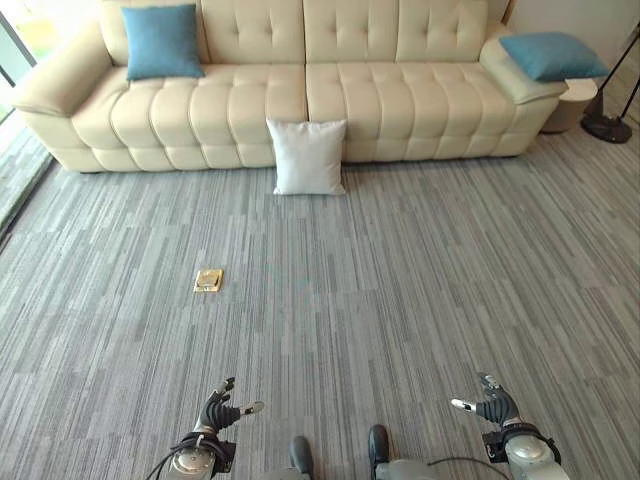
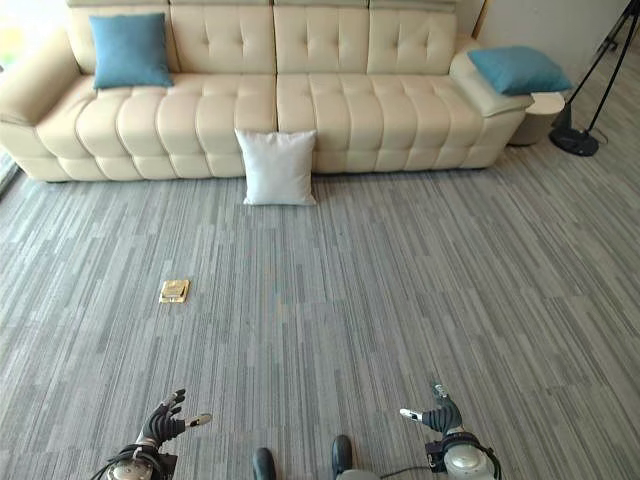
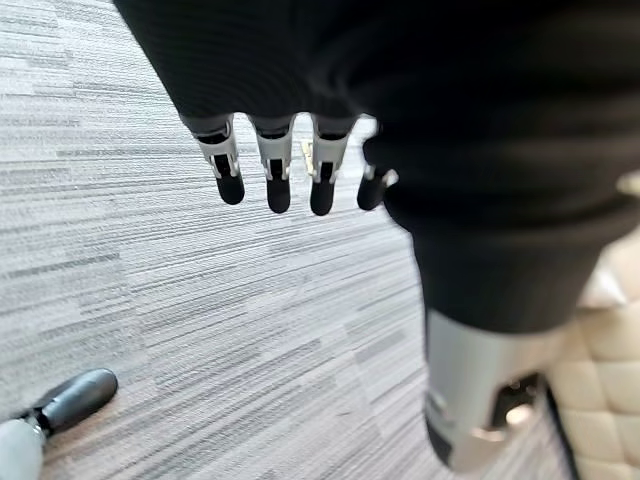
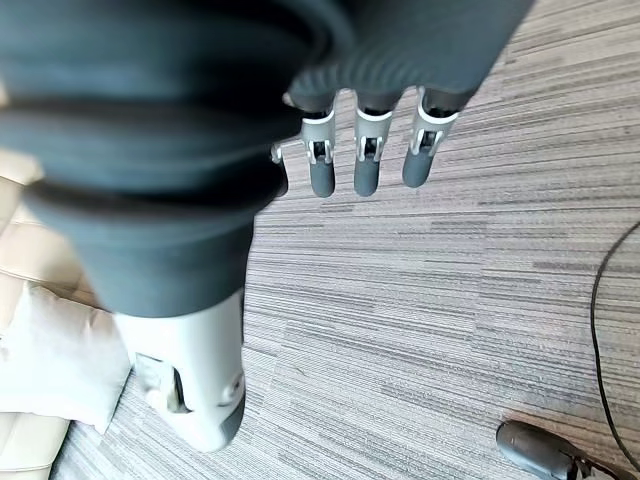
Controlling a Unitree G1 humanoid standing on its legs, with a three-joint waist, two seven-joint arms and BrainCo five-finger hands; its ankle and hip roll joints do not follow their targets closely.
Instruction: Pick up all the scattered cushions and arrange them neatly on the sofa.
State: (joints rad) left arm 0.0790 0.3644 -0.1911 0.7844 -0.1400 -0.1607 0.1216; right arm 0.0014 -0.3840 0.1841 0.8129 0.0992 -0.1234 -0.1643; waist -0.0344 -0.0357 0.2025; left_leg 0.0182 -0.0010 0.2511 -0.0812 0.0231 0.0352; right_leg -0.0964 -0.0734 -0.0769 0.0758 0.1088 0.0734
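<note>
My left hand (image 1: 218, 410) hangs low at the near left, over the grey striped carpet (image 1: 400, 300), fingers loose and spread, holding nothing. My right hand (image 1: 492, 406) mirrors it at the near right, fingers likewise relaxed and empty; both wrist views show straight fingers (image 3: 275, 175) with bare carpet beyond them.

Ahead of my left hand, a small brass floor plate (image 1: 208, 280) sits flush in the carpet. Farther on, a white cushion (image 1: 308, 156) stands upright on the floor, leaning against the front of the cream tufted sofa (image 1: 380, 100) at about its middle; a corner of it also shows in my right wrist view (image 4: 60, 360).

On the sofa, one blue cushion (image 1: 161, 40) stands upright against the backrest near the left end. A second blue cushion (image 1: 553, 55) lies flat on the right armrest. Past that armrest stands a small round side table (image 1: 574, 104), and just right of it the dark base of a floor stand (image 1: 607, 126)
</note>
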